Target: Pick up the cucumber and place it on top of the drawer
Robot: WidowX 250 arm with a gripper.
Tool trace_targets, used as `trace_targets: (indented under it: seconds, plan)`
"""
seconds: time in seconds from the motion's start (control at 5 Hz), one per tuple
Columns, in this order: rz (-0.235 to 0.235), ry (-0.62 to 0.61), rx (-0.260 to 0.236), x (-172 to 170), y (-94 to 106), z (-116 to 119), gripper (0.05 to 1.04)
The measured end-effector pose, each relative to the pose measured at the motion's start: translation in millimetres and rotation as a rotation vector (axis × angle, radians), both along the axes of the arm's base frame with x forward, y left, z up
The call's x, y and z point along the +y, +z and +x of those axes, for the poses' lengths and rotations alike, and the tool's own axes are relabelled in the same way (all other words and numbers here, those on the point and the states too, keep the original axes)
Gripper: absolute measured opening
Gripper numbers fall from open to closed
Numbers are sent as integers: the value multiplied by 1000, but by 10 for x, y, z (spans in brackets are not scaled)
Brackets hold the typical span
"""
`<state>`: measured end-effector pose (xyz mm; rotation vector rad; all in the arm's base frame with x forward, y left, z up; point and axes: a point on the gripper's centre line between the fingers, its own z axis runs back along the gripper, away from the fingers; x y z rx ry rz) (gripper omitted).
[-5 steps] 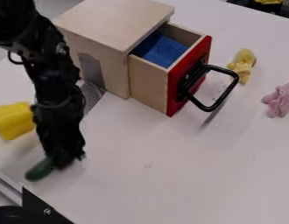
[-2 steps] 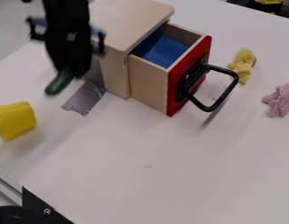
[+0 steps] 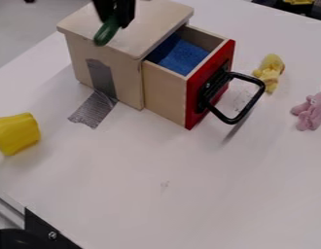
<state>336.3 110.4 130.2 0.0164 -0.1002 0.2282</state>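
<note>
Half of the task looks done to us: the black gripper (image 3: 116,18), at the top edge of the frame, left of centre, is clamped on the green cucumber (image 3: 106,32). We see the cucumber over the pale wooden top (image 3: 150,30) of the drawer cabinet (image 3: 125,78), in the upper left; whether the two touch, we cannot tell. Left to do, we judge: settle it on that surface, let go and draw clear.

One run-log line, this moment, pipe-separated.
pincer: holding cucumber | position: over wooden box top | contact with top: unclear | drawer: open | release: not yet done
</note>
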Motion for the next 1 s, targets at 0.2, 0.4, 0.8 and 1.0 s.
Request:
trace_targets:
  seconds: [0.2,0.4,0.8,1.0]
  plan:
    - [19,-27,17,24,-162,272,315]
    - [19,-30,33,29,-222,327,360]
    - [9,-53,40,-37,-27,337,938]
    - [18,-79,-35,-87,385,297,998]
